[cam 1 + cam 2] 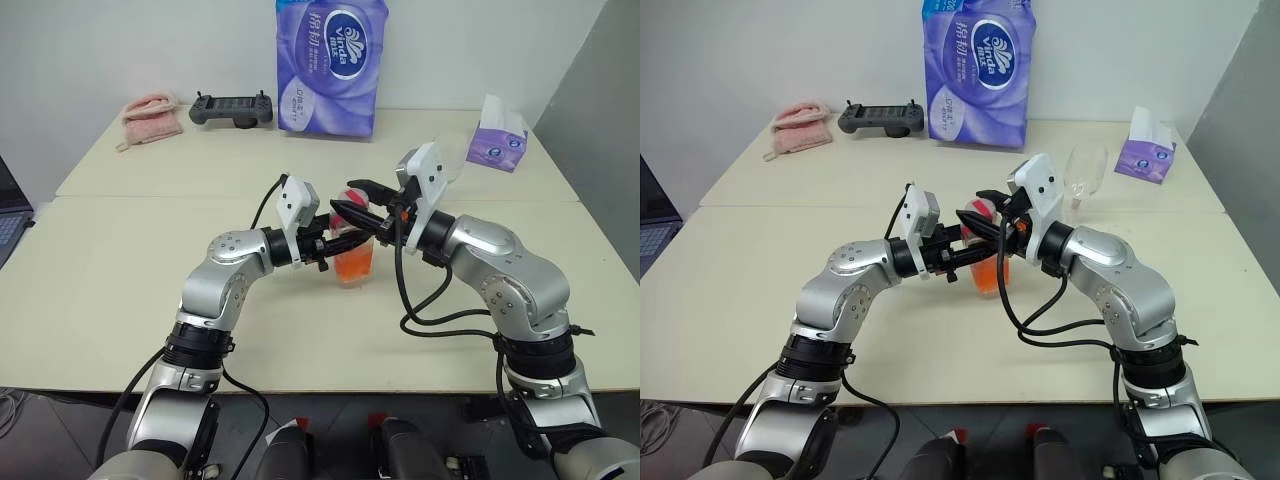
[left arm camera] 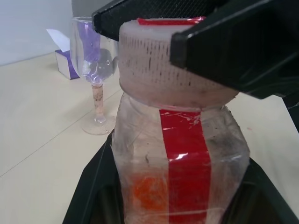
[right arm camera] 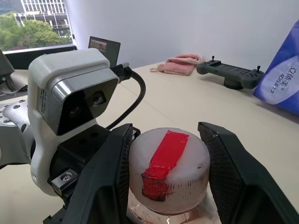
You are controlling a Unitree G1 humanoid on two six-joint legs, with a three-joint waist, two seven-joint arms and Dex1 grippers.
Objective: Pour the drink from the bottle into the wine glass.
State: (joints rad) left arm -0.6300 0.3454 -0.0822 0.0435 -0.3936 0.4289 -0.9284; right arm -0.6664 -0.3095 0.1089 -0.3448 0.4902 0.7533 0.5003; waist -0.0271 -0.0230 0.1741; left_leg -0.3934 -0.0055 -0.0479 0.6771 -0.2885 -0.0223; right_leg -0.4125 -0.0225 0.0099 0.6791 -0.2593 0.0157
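A big pale surface (image 1: 120, 290) made of two tops pushed together, with a thin seam running across the middle, fills the room's floor space in front of a plain white wall. At the far edge stands a tall purple pack of tissue (image 1: 331, 65), with a black game controller (image 1: 232, 108) just beside it and a pink cloth (image 1: 152, 116) further along toward the left corner. A small purple tissue box (image 1: 497, 143) sits near the far right edge. A dark laptop (image 1: 10, 215) is cut off at the left side. The near part of the surface and its left half are bare, so there is lots of open room there. In the middle, the bottle (image 2: 180, 154) stands on the surface with orange-red drink (image 1: 354, 265) low inside it. The left hand (image 1: 335, 243) is closed tight around the bottle's body. The right hand (image 3: 164, 177) has one finger on each side of the white cap (image 3: 168, 170) with red tape on top; both fingers press on it, so it is gripping. The wine glass (image 1: 1086, 172) stands well apart, toward the right, near the small tissue box, and it is hard to make out because it is clear. The two hands hide most of the bottle from above.
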